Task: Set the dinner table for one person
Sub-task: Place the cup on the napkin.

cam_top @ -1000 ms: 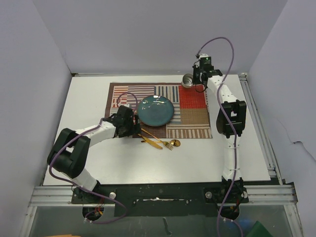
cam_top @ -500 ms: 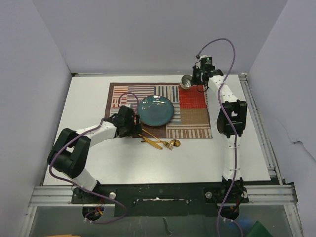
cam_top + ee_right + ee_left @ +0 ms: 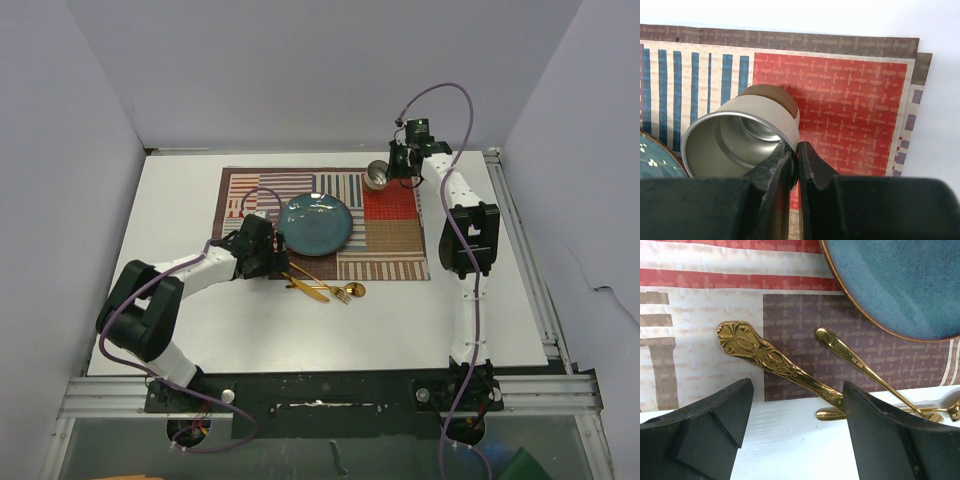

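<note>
dinner table (image 3: 300,335) under right gripper's (image 3: 795,151) cup (image 3: 767,117)

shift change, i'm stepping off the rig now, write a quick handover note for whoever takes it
Left gripper: open, by the gold cutlery at the mat's near edge, gripping nothing.
Right gripper: shut on the cup's rim, at the mat's far right red patch; cannot tell if the cup is down.
Done: plate on the mat's middle.
Left: release the cup, then lay out the cutlery, now heaped partly off the mat on the table.
</note>
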